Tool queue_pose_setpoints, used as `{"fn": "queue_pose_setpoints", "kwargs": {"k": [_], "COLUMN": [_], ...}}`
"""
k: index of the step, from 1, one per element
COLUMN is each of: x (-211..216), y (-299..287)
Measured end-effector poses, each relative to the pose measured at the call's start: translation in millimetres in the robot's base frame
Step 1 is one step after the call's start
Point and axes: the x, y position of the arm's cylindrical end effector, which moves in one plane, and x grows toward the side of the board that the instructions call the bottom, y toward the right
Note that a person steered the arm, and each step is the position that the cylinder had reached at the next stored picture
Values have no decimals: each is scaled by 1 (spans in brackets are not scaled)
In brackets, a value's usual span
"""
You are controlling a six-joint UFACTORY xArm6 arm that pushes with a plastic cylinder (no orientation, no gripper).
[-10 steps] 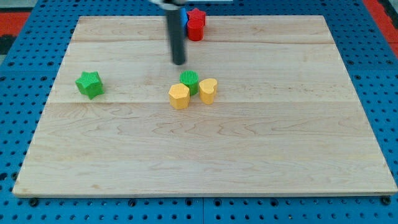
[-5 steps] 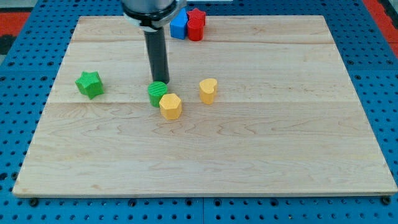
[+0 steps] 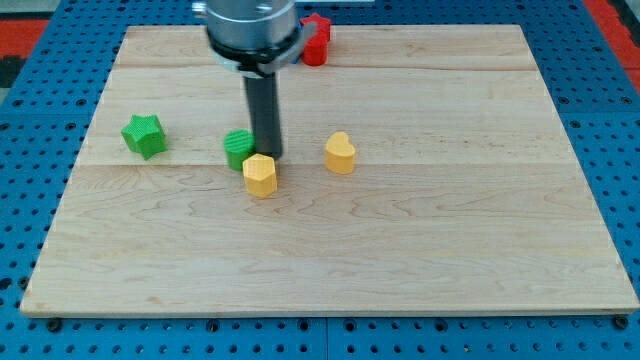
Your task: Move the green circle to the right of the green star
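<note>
No gripper; my tip [image 3: 271, 157] is sitting right of green circle [image 3: 238, 148]; push steadily left, stopping short of green star [image 3: 143, 135], avoiding yellow hexagon [image 3: 260, 174].

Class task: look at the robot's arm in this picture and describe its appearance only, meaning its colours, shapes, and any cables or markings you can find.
Only the arm's lower end shows. A wide, grey metallic cylindrical mount with a darker band sits at the view's top. From it hangs a straight, smooth, dark rod, near black, round in section, narrower than the mount. My tip is its plain blunt end. No cables or markings show.
</note>
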Motion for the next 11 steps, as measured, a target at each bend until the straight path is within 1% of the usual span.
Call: {"fn": "queue_pose_setpoints", "kwargs": {"k": [2, 3, 5, 6, 7, 9, 10, 11], "x": [-15, -10, 26, 54, 60, 26, 20, 24], "y": [-66, -70, -72, -73, -96, -106, -106, -97]}}
